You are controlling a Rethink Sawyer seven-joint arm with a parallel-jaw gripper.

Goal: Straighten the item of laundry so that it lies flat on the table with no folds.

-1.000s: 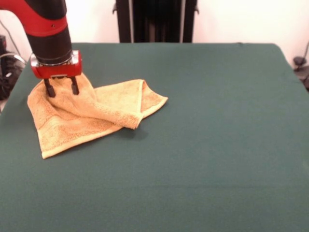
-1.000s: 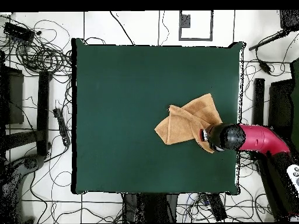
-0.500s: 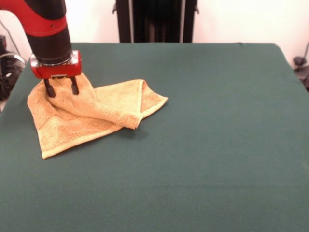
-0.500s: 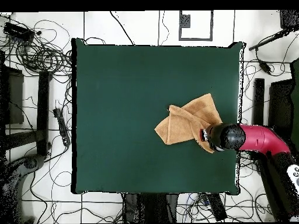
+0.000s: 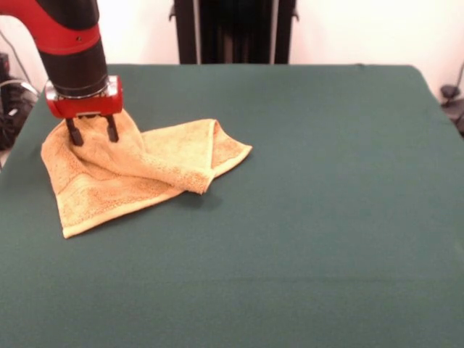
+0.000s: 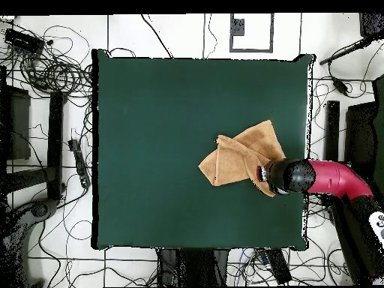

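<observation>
The towel [image 5: 130, 174] lies near one side edge of the green table [image 5: 304, 217], toward the robot's end, and it is far from flat. One part is doubled over into a thick fold that ends in a rolled lip near the middle, another corner pokes out past it, and only the flap nearest the camera lies in a single layer. So, by my reckoning, the job is barely begun: every fold still has to be opened and the cloth spread out.

The gripper [image 5: 92, 132] stands upright over the towel's far corner, its two dark fingers [image 5: 73, 133] spread apart with their tips down against the cloth. The cloth rises in a small peak between them, but they look parted, not clamped.

From the front you get the fingers and the height of the folds. From above, the arm [image 6: 330, 180] hides the fingers entirely, but the towel's [image 6: 238, 159] lopsided outline and its place near the table's [image 6: 150, 112] edge show plainly.
</observation>
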